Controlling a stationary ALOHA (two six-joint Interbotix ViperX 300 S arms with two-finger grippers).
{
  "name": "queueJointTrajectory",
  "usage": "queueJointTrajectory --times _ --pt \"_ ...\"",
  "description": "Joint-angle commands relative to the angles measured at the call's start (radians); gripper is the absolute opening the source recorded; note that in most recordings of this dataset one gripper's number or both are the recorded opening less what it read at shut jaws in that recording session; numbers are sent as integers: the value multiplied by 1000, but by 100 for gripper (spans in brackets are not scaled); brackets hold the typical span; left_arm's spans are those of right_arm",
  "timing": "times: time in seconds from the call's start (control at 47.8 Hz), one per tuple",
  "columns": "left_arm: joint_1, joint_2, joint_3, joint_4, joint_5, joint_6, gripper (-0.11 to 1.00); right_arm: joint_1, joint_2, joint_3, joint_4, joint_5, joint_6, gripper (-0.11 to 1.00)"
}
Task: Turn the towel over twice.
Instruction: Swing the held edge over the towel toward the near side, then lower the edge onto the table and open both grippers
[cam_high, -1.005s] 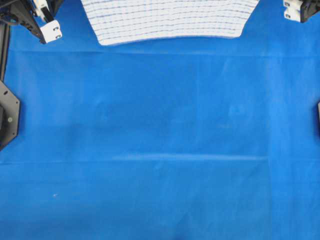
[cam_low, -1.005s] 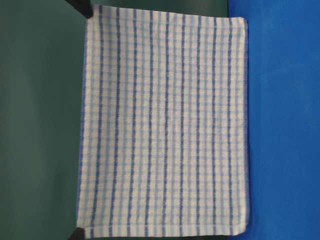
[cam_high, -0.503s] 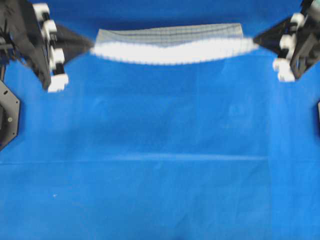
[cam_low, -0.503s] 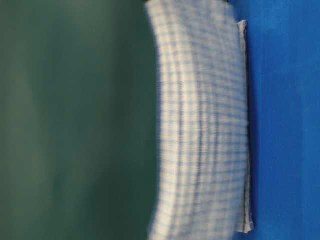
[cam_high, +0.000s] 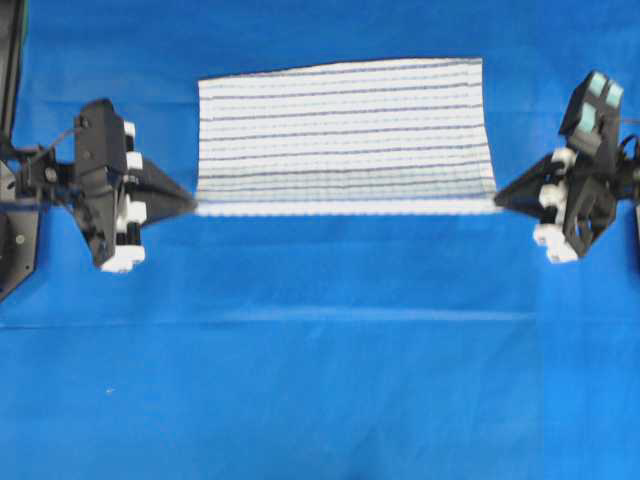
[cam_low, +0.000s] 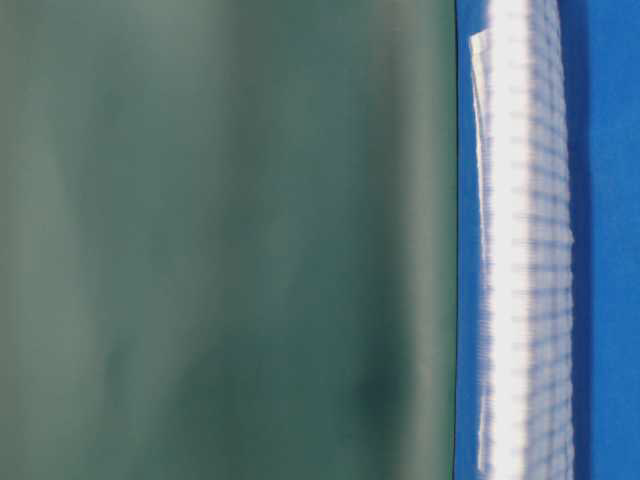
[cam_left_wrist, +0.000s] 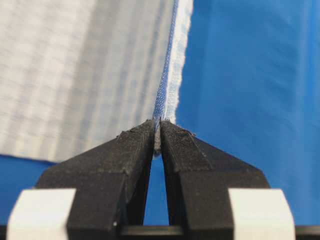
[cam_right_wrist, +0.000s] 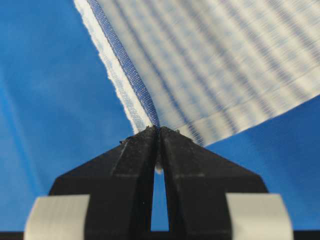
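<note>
Towel (cam_high: 340, 135) spans side to side, striped face up; both grippers pinch its corners.

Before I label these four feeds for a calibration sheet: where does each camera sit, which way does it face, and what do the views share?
Overhead: above the table, looking straight down; towel stretched between left end effector and right end effector.
Table-level: low beside the table, lying on its side; blurred towel, blue table covering.
Left wrist: behind its fingertips, facing along the pinched towel edge.
Right wrist: same, fingertips on a towel corner.
Shared: the towel on the blue covering appears in all four.
</note>
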Motion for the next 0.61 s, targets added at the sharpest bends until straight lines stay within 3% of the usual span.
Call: queueJointTrajectory --times 0.0,0.251,0.44,0.586 --pt "-61 31 2 -2 -37 -49 4 54 25 -3 2 -20 26 5" --pt "-249 138 -11 -2 -80 -183 4 221 132 -28 3 -63 127 5" --pt "-310 189 -41 0 -83 -199 4 291 195 -66 3 -66 150 5" --pt "-331 198 -49 0 -75 -199 4 304 218 -86 3 -66 150 5"
